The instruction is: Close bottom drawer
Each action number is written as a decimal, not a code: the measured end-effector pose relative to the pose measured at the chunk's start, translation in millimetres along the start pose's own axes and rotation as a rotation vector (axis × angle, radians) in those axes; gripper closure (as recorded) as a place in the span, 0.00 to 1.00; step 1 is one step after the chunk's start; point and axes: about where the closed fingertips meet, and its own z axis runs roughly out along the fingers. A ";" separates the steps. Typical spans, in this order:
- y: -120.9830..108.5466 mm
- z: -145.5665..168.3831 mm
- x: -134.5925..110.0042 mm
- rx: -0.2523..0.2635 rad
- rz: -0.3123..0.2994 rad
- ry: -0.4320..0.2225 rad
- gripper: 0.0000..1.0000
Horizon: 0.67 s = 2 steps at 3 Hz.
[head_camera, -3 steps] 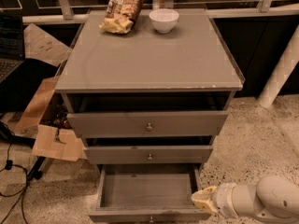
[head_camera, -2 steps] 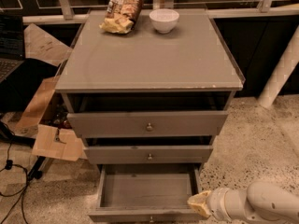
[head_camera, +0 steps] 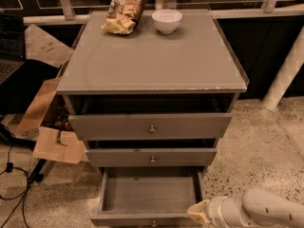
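Change: the gripper [head_camera: 197, 213] has slid a little to the left and nearer since a second ago. It is now at the right front corner of the bottom drawer [head_camera: 149, 194], and more of the white arm [head_camera: 266, 210] has followed it in from the right.
Unchanged: the bottom drawer is pulled out as far as before, and nothing on the cabinet has moved.
Claw: only its pale yellowish tip shows at the near edge of view, and it is closed. Nothing can be seen held in it.
Bottom drawer: the lowest of the three, pulled well out toward the near side with its bare grey inside exposed. Its knob [head_camera: 153, 223] is just visible at the near edge.
Other drawers: the middle drawer [head_camera: 152, 156] and the top drawer [head_camera: 151, 126] each stand slightly out, with a dark gap above each front.
Surface: the grey cabinet top [head_camera: 152, 61] carries a chip bag [head_camera: 124, 11] and a white bowl [head_camera: 166, 20] side by side at its far edge.
Room: a speckled stone floor [head_camera: 256, 141], with a pale post [head_camera: 285, 75] leaning at the far right.
Edges: cardboard [head_camera: 54, 144] lies just beside the cabinet on the left, and black cables [head_camera: 9, 175] run near it.
Open room: bare floor lies to the right of the cabinet, where the arm comes in.
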 end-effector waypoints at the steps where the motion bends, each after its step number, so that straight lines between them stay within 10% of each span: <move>1: -6.6 27.6 21.4 0.007 0.061 -0.006 1.00; 2: -19.6 58.8 50.1 0.010 0.120 -0.001 1.00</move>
